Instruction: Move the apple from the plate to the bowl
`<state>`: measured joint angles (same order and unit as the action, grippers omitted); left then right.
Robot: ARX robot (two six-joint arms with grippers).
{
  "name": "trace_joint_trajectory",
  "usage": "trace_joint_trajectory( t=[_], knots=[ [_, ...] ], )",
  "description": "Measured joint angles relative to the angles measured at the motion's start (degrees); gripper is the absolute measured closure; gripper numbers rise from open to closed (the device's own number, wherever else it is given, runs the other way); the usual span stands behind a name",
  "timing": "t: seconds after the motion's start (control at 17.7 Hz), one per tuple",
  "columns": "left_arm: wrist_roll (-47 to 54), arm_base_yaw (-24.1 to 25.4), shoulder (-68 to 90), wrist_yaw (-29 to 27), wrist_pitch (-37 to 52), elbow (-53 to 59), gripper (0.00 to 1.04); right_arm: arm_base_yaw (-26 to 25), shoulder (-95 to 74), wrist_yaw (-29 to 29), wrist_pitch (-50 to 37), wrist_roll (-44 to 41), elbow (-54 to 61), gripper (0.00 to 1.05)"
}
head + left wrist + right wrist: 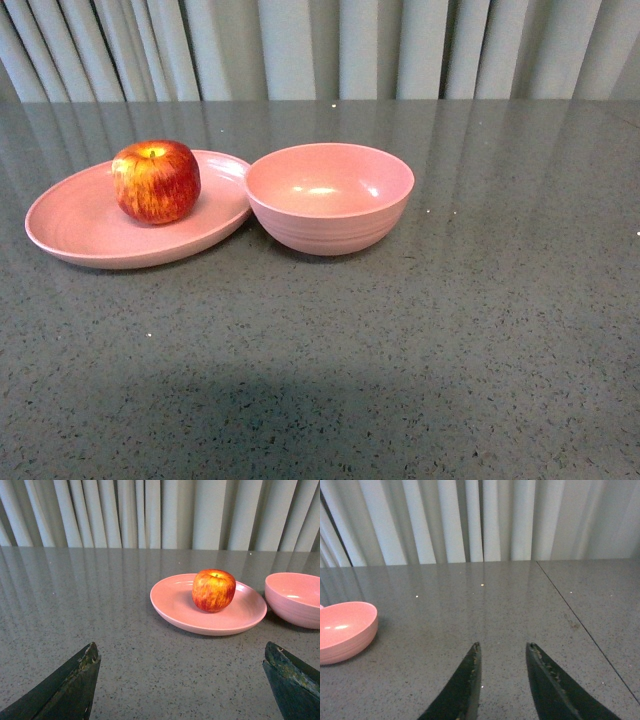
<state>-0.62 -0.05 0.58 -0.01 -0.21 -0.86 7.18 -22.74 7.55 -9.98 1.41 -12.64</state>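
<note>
The red apple (156,181) with yellow streaks sits upright on the shallow pink plate (70,228) at the left of the front view. The deep pink bowl (329,196) stands right beside the plate, touching its rim, and is empty. Neither gripper shows in the front view. In the left wrist view my left gripper (182,652) is open and empty, low over the table, with the apple (213,590) on the plate (172,600) ahead and the bowl (295,600) to the right of it. My right gripper (503,646) is partly open and empty; the bowl (345,630) lies off to its side.
The grey speckled table (450,330) runs back to a pale pleated curtain (320,45). A thin seam (580,625) crosses the tabletop beside my right gripper.
</note>
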Motion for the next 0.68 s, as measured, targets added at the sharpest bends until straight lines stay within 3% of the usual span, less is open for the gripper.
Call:
trace_joint_trajectory(
  t=[0.11, 0.17, 0.68],
  knots=[
    [0.02, 0.00, 0.00, 0.00, 0.02, 0.00, 0.07, -5.38, 2.45, -6.47, -0.07, -0.48, 2.34, 0.92],
    [0.00, 0.00, 0.00, -0.07, 0.00, 0.00, 0.07, -7.72, 3.48, -6.69, -0.09, -0.66, 3.65, 1.04],
    [0.00, 0.00, 0.00, 0.00, 0.00, 0.00, 0.07, -7.19, 11.65, -7.56, 1.97, -0.94, 9.51, 1.03]
  ],
)
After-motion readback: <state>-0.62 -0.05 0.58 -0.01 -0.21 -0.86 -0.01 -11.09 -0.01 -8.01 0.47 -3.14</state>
